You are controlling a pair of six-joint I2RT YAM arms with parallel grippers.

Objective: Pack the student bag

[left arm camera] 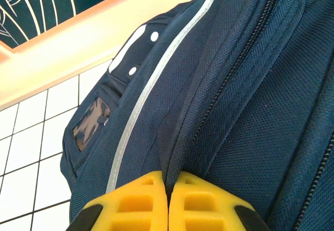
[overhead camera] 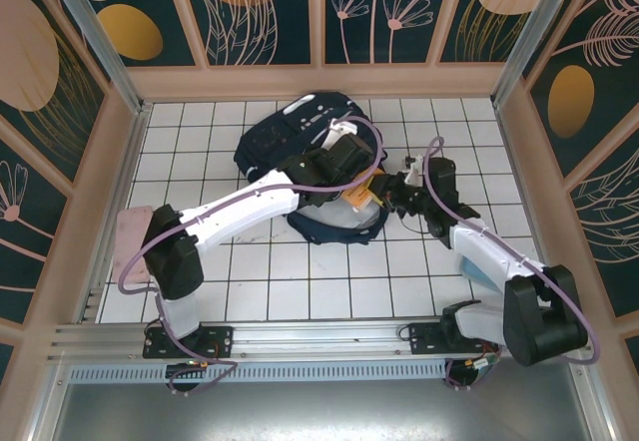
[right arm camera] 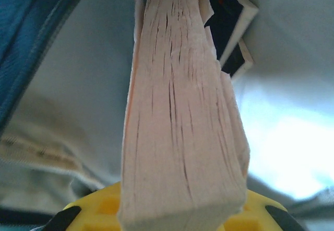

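Top camera looks down; both wrist cameras sit close to the student bag (left arm camera: pixel 250 111)

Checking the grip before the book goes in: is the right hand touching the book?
Touching. The right wrist view shows the book with its page edge clamped between the yellow fingers of the right hand, pressed against both.
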